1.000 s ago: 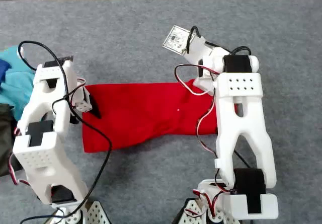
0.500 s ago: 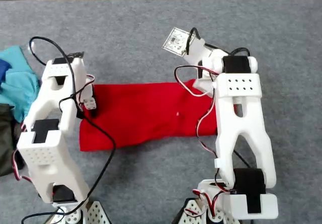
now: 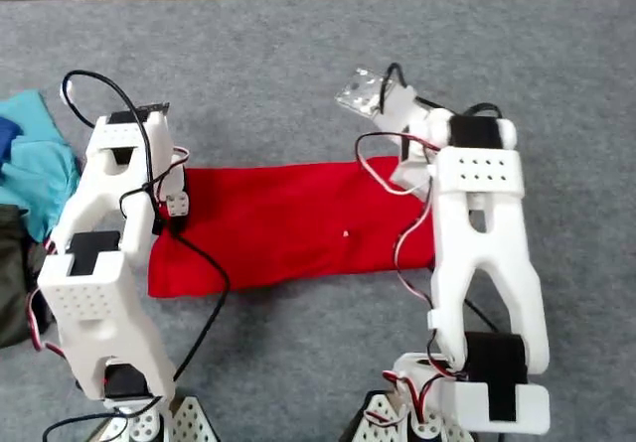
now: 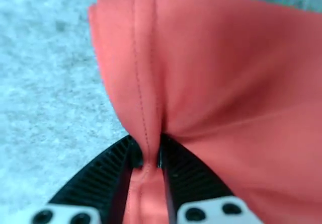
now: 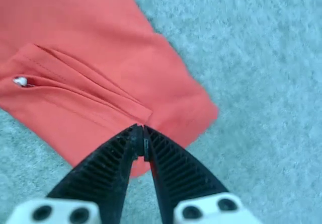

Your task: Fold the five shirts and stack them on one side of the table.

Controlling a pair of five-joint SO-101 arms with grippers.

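Note:
A red shirt (image 3: pixel 288 225) lies folded into a long strip across the middle of the grey table, stretched between my two arms. My left gripper (image 3: pixel 171 214) is at the strip's left end; in the left wrist view it (image 4: pixel 150 156) is shut on a stitched fold of the red shirt (image 4: pixel 226 83). At the strip's right end, by the far corner, is my right gripper (image 3: pixel 405 169). In the right wrist view its tips (image 5: pixel 141 136) are shut on nothing, above the edge of the red shirt (image 5: pixel 85 58), beside a seam with a small white button.
A teal shirt (image 3: pixel 38 164) lies bunched at the table's left edge, with a dark garment (image 3: pixel 12 273) just in front of it. The grey table cover (image 3: pixel 556 74) is bare on the right and along the back.
The left gripper has shifted outward with the shirt's left end, and the right gripper has shifted slightly right. The red strip now lies longer and flatter.

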